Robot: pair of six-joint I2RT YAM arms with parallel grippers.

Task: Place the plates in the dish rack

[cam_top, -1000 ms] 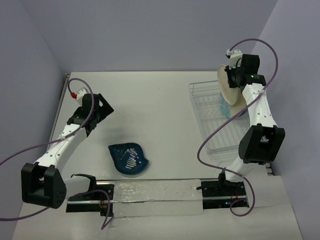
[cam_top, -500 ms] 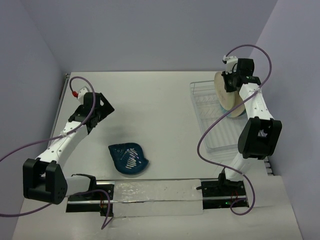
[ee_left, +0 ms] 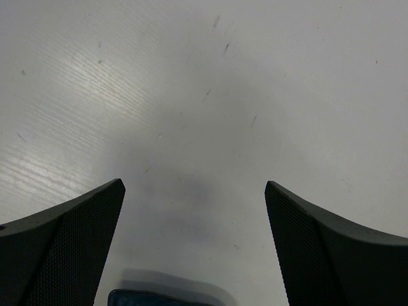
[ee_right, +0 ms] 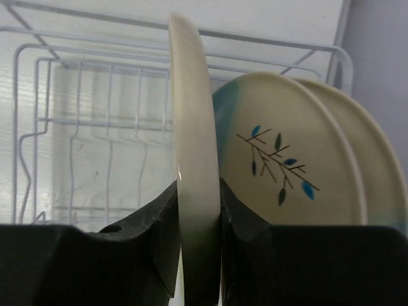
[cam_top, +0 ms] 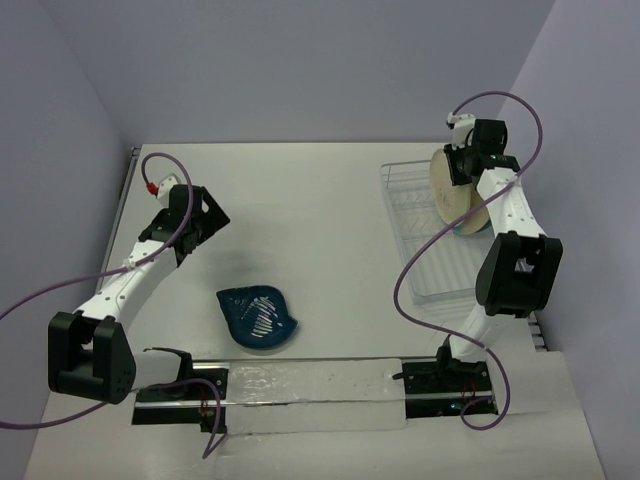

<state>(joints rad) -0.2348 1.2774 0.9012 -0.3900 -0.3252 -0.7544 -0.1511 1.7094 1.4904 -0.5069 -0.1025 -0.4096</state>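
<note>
My right gripper is opening around the rim of the plain pale yellow plate, which is upright on edge over the white wire dish rack. In the right wrist view the yellow plate stands between my fingers. Two cream-and-light-blue sprig plates stand upright in the rack just beside it. The dark teal leaf-shaped dish lies flat on the table. My left gripper is open and empty above bare table; the dish's edge shows at the bottom of the left wrist view.
The rack sits at the table's right side near the wall, its near slots holding nothing. A clear plastic strip lies along the front edge between the arm bases. Purple cables loop from both arms.
</note>
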